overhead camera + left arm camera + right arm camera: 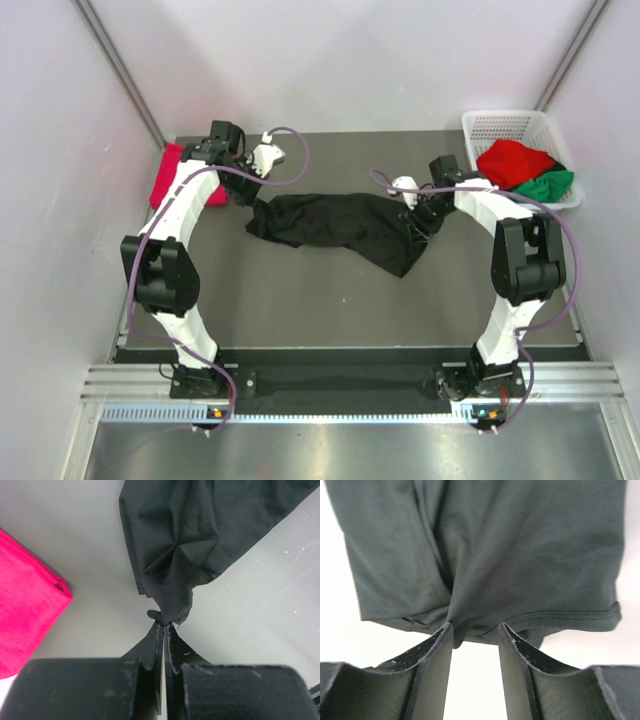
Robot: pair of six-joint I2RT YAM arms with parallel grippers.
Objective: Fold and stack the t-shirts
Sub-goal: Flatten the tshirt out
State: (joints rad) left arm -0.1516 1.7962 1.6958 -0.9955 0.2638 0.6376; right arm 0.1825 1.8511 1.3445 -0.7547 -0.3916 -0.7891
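**Layout**
- The work is carried on the table (330, 310).
- The black tee (340, 225) is laid on it, left of the basket (500, 125) and nearer the arm bases than the basket. It is drawn into a long, crumpled band and is not yet flat.
- The pink tee (168, 178) is found folded far left of the basket, about as far from the bases as the basket.
- The red tee (512, 160) and green tee (548, 185) are stowed inside the basket.

**Step in hand**
This is judged to be the spreading of the black tee before its first fold.

**End effectors**
- The left gripper (163, 626) is pressed together on a corner of the black tee, at the end farthest from the basket.
- The right gripper (475, 630) is spread at the end nearest the basket. A hem is seen lying across its tips, touching one finger (432, 655). Nothing is clamped.

**Procedure**
1. The right jaws are to be closed on the hem itself, not on the bunched pleat above it.
2. The two ends are to be drawn apart evenly, so that the corner is not pulled from the left pinch.
3. The cloth is to be held low over the table and clear of the pink tee.
4. Flatness is to be confirmed before any fold is made.
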